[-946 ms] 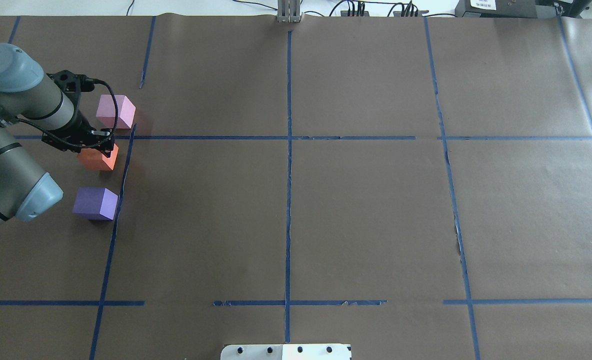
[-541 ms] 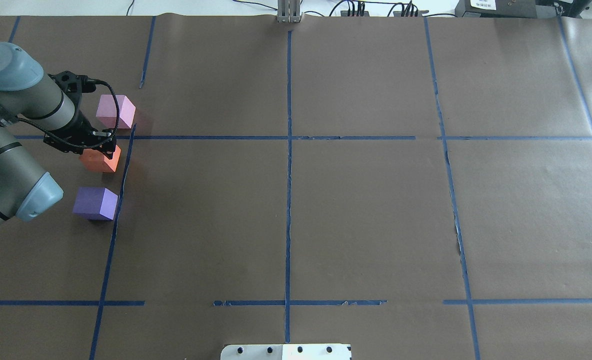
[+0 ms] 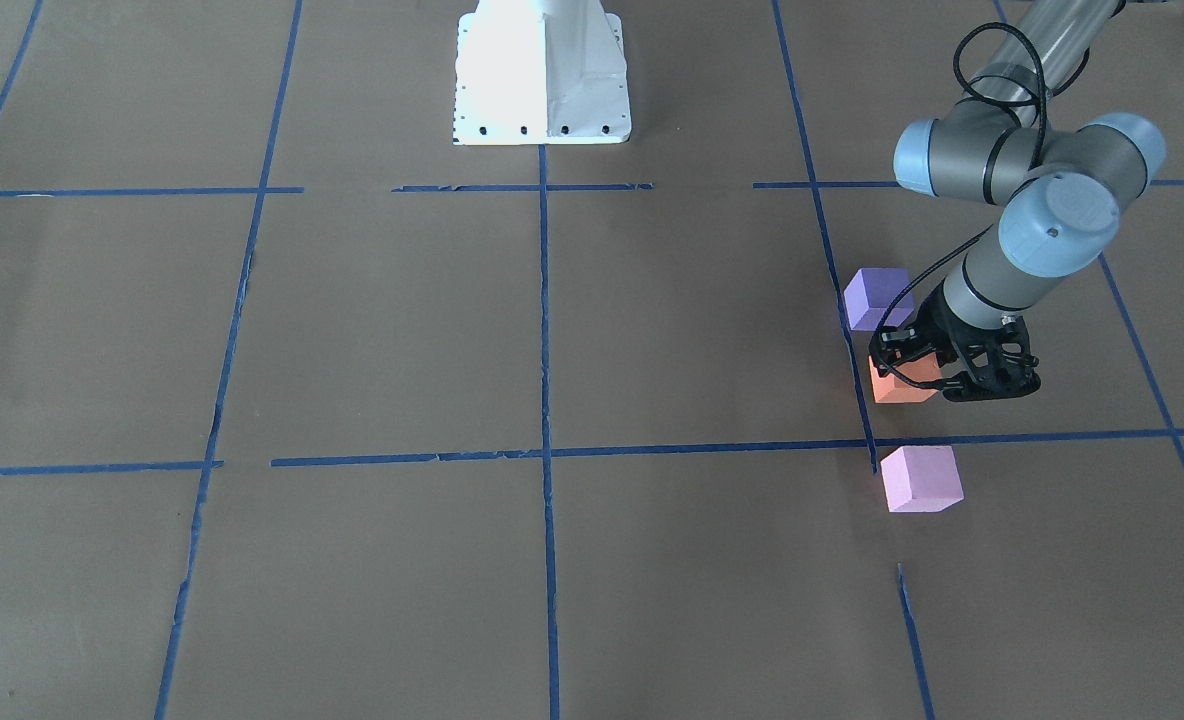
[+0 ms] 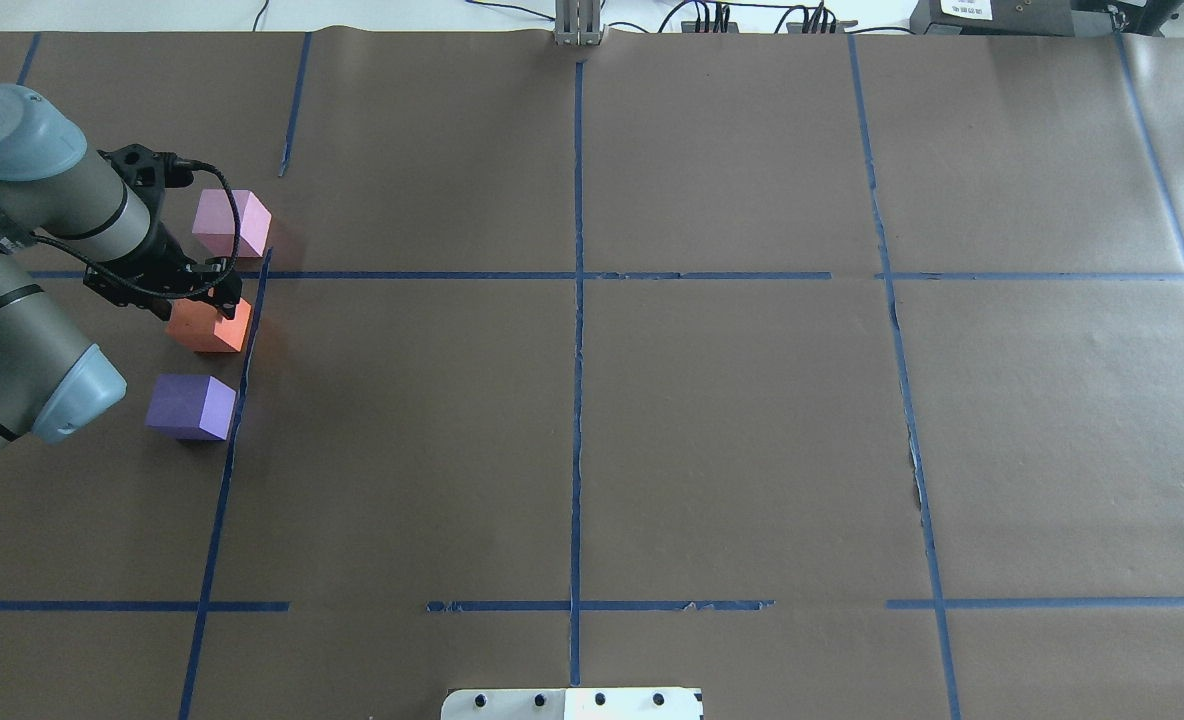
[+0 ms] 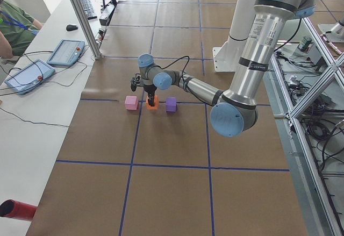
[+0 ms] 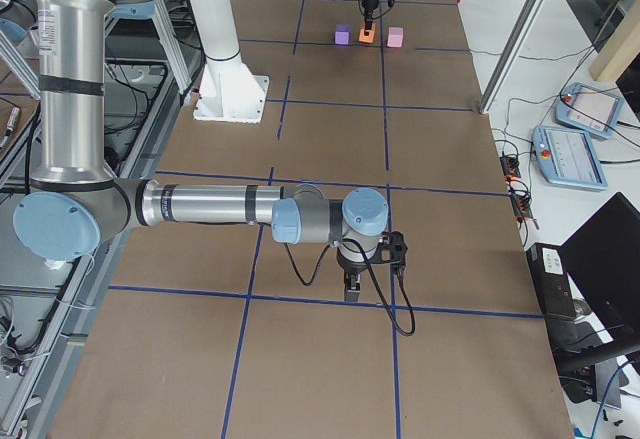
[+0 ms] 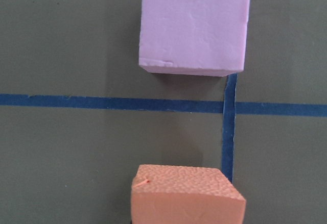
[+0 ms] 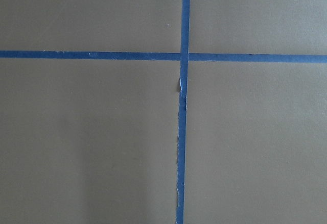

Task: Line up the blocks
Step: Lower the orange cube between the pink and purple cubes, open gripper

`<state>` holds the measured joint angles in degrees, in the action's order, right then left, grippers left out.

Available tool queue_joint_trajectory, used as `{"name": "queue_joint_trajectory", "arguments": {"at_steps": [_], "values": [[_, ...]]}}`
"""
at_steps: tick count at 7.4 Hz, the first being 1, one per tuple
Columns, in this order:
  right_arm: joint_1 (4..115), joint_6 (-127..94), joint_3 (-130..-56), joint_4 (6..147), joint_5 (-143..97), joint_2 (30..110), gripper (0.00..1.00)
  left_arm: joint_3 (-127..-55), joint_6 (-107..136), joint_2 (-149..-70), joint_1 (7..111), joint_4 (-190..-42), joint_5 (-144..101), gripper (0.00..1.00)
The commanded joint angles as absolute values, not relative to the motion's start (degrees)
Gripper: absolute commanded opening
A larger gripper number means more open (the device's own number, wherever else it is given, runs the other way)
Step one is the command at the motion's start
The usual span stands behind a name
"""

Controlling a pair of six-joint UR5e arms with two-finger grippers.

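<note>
Three blocks stand in a rough column at the table's left in the overhead view: the pink-lilac block (image 4: 232, 222) farthest, the orange block (image 4: 214, 332) in the middle, the violet-purple block (image 4: 192, 406) nearest. My left gripper (image 4: 208, 300) is over the orange block (image 3: 897, 388) and opening. The left wrist view shows the orange block (image 7: 186, 196) below the pink block (image 7: 194, 25), with a blue tape line between them. My right gripper (image 6: 352, 287) hangs low over bare paper far from the blocks; I cannot tell whether it is open or shut.
Brown paper with a blue tape grid (image 4: 577, 275) covers the table. The white robot base (image 3: 542, 70) stands at the table's near middle edge. Tablets (image 5: 24, 76) lie on the side bench beyond the far edge.
My left gripper and the orange block have shifted slightly right and toward the robot, closer to the vertical tape line. The pink and purple blocks have not moved.
</note>
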<state>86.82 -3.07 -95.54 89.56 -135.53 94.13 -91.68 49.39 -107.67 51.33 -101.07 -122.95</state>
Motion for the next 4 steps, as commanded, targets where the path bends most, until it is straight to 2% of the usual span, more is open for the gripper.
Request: {"name": "queue_joint_trajectory", "arguments": {"at_steps": [1, 4], "values": [[86.75, -3.08, -95.54, 89.56, -135.53, 94.13, 1.00, -91.67, 49.39, -107.67, 51.33, -101.07, -122.96, 1.00], [86.75, -3.08, -95.54, 89.56, -135.53, 94.13, 1.00, -91.67, 49.05, -108.01, 52.29, -101.07, -122.96, 1.00]]}}
